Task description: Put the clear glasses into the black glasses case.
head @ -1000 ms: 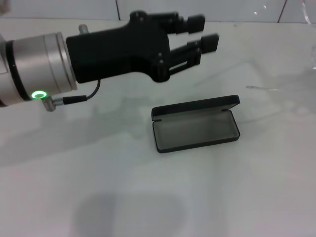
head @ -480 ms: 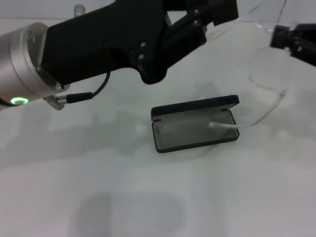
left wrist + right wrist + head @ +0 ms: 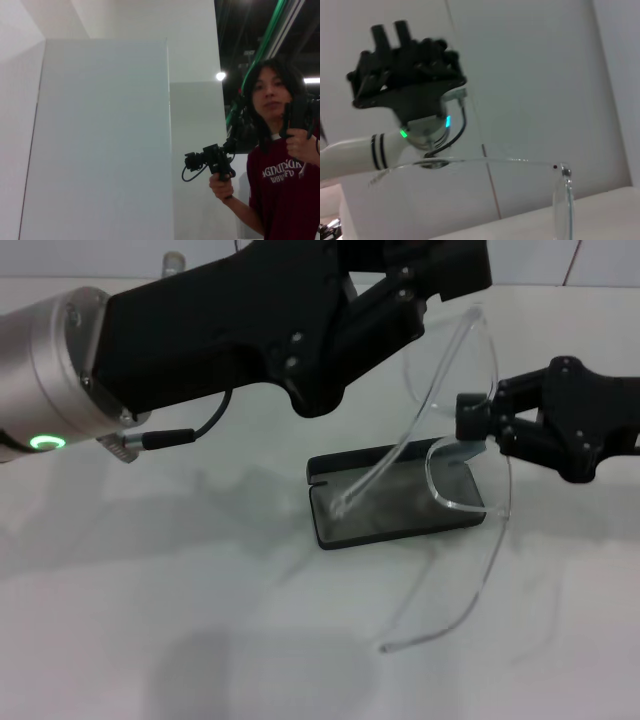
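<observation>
The black glasses case [image 3: 392,536] lies open on the white table, grey lining up and lid at the back. My right gripper [image 3: 472,430] comes in from the right and is shut on the clear glasses [image 3: 460,507] at the bridge, holding them well above the case. One clear arm dips toward the lining at the case's left end; the other sweeps out toward the front of the table. The right wrist view shows a clear arm of the glasses [image 3: 495,161]. My left gripper [image 3: 430,275] hovers high behind the case; the left gripper [image 3: 390,31] is nearly shut and empty.
The white table [image 3: 150,620] spreads in front of and to the left of the case. The thick left arm [image 3: 90,370] spans the back left. A person holding hand controllers [image 3: 280,165] stands by a white wall in the left wrist view.
My right gripper has come in from the right, carrying the glasses leftward over the open case. The left arm has risen and shifted right. The case has not moved.
</observation>
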You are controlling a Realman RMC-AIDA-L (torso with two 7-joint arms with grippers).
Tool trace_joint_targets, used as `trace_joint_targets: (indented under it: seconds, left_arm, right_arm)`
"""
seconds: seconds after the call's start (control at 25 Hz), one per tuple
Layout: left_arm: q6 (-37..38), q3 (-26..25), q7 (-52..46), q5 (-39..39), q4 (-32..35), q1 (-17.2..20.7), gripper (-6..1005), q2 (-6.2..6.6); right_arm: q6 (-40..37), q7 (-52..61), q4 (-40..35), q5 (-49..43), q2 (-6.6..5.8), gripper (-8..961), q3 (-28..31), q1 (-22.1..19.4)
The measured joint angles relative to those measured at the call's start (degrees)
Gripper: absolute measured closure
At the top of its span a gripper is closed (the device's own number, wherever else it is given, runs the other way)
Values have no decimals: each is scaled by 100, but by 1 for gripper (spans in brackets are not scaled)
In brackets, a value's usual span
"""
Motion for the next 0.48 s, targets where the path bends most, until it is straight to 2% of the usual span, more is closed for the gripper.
trace_joint_targets:
  seconds: [0.32, 0.48]
  left_arm:
    - [3, -179, 42, 395, -810, -462, 911, 12]
    - [6, -179, 132, 503, -1088, -544, 917, 5]
  right_arm:
    - [-234, -95, 22, 136, 33, 852, 22, 24]
    - [-314, -98, 29, 331, 33, 852, 41, 6]
